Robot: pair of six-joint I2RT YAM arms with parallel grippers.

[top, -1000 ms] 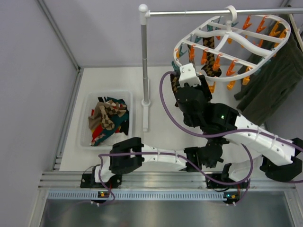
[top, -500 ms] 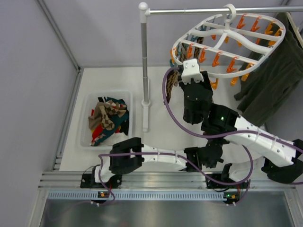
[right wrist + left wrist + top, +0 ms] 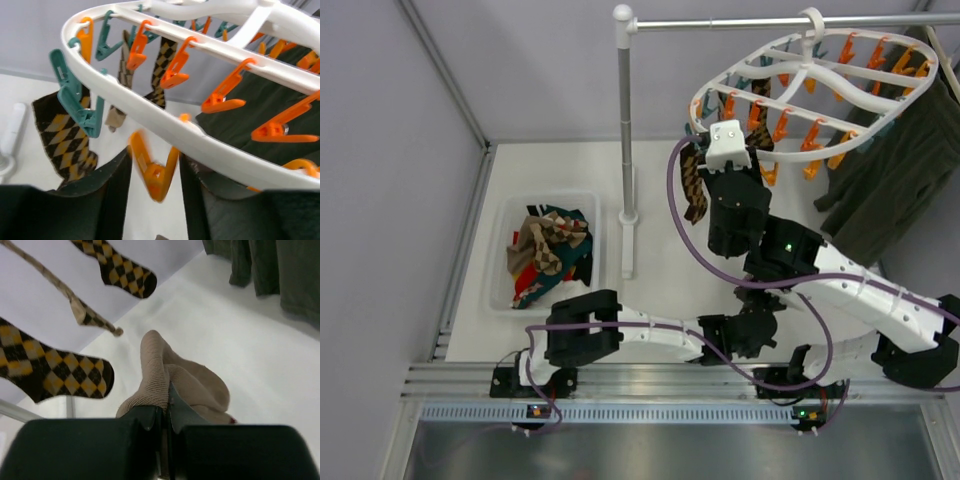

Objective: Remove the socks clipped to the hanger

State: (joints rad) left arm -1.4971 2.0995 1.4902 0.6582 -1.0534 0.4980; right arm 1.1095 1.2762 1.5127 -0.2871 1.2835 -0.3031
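One tan sock pinched in left jaws, right jaws spread around orange clip on hanger

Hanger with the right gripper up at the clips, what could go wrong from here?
1. The right gripper straddles a blurred, seemingly empty orange clip. The argyle sock hangs from the teal clip beside it, so a squeeze here may free nothing.
2. The hanger hangs only by its hook on the pole. Pushing or tugging could swing or tilt it.
3. The left gripper is shut on a tan sock, so it probably cannot steady the hanger.
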